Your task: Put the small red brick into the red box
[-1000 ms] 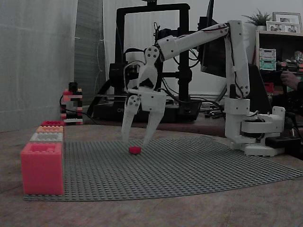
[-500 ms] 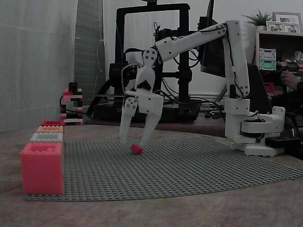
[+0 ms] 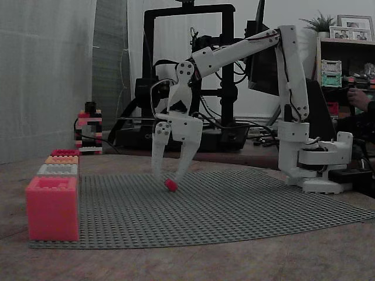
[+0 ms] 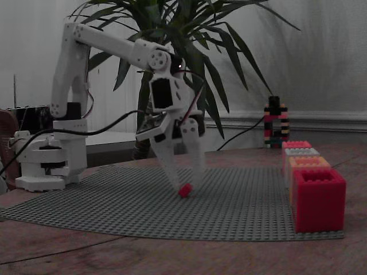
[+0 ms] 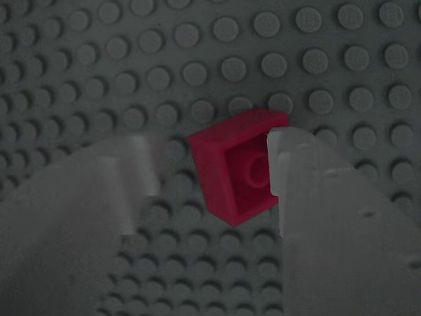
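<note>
Pinch the small red brick (image 5: 240,164), probably light, stiff and slick, across flat opposite sides where tipped near the middle of the grey baseplate (image 3: 246,205), well apart from the corner's red box (image 3: 51,208), inside the gripper (image 5: 212,161), jaws nearly closed around it.

Wrist view, left finger (image 5: 139,164) beside the small red brick (image 5: 230,164) was blurred, right finger (image 5: 302,174) hid the brick's right edge, both cropped below.
</note>
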You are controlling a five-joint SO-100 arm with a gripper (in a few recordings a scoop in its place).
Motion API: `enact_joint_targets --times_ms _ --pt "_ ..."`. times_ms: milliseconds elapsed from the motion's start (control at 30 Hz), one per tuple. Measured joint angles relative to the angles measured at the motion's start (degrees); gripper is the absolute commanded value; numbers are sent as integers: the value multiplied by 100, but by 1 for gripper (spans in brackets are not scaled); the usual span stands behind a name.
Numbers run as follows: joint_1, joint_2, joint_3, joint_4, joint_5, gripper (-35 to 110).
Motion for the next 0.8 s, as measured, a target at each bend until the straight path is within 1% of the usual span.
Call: enact_joint_targets --times_ms 167,533,800 --pt "0 26 0 44 -18 0" --pt "-9 53 -114 229 404 0" --pt "-62 53 -940 589 932 0"
